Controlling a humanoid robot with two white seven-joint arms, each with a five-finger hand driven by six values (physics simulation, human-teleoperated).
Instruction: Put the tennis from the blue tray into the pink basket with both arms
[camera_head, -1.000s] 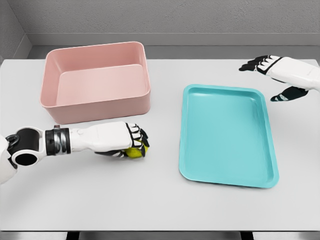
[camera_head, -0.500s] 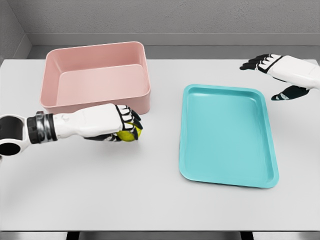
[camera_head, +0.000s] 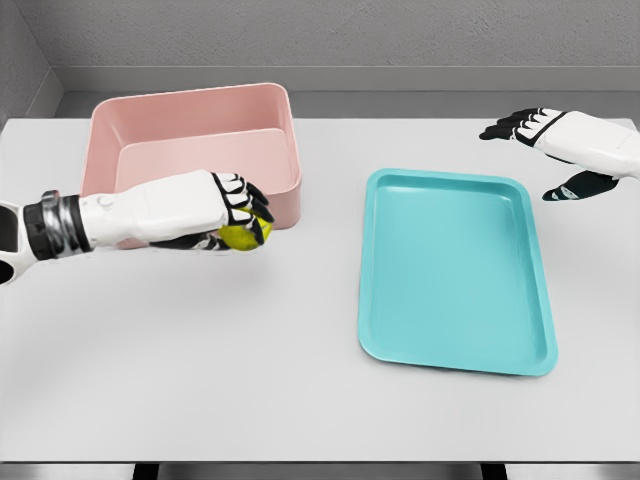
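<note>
Currently, the left hand (camera_head: 205, 208) is closed around the tennis ball (camera_head: 243, 235), with black-tipped fingers (camera_head: 238, 193) curled over its top. The ball shows at the 4 o'clock side of the hand, its yellow-green surface visible below and between the fingers. Hand and ball appear in front of the near wall of the pink basket (camera_head: 190, 110), at the basket's 6 o'clock edge; whether the ball is lifted clear of the white table (camera_head: 300, 400) cannot be told with certainty.

The blue tray (camera_head: 455, 355) lies flat on the table at 3 o'clock from the ball, well apart from it, with nothing in it.

The right hand (camera_head: 545, 130) sits at 1 o'clock from the tray, beyond its far right corner, fingers spread and holding nothing. Its arm enters from the right edge.
</note>
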